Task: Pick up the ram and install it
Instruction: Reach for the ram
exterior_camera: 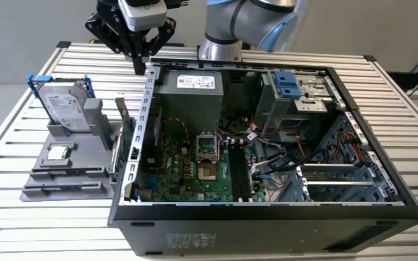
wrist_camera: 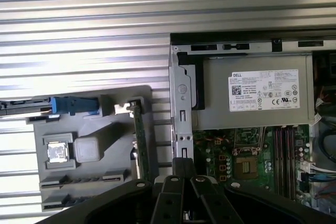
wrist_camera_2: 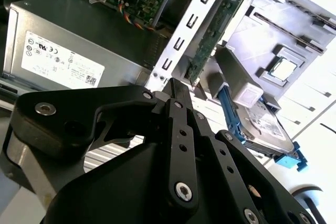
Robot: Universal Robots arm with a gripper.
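Observation:
My gripper (exterior_camera: 137,68) hangs shut and holds nothing, above the table just outside the far corner of the open computer case (exterior_camera: 133,163). Its black fingertips meet in both wrist views (wrist_camera_2: 176,85) (wrist_camera: 184,163). I cannot make out the ram for sure; the front slots of the grey holder (exterior_camera: 85,187), well apart from the gripper, look empty. The motherboard's long black slots (exterior_camera: 238,174) lie inside the case, beside the processor socket (exterior_camera: 206,147).
On the holder stand a silver hard drive in a blue frame (exterior_camera: 67,106), a processor chip (exterior_camera: 58,153) and an upright green expansion card (exterior_camera: 125,136) close to the case wall. The power supply (exterior_camera: 191,89) and loose cables (exterior_camera: 282,157) are inside the case. The arm's base (exterior_camera: 220,49) rises behind it.

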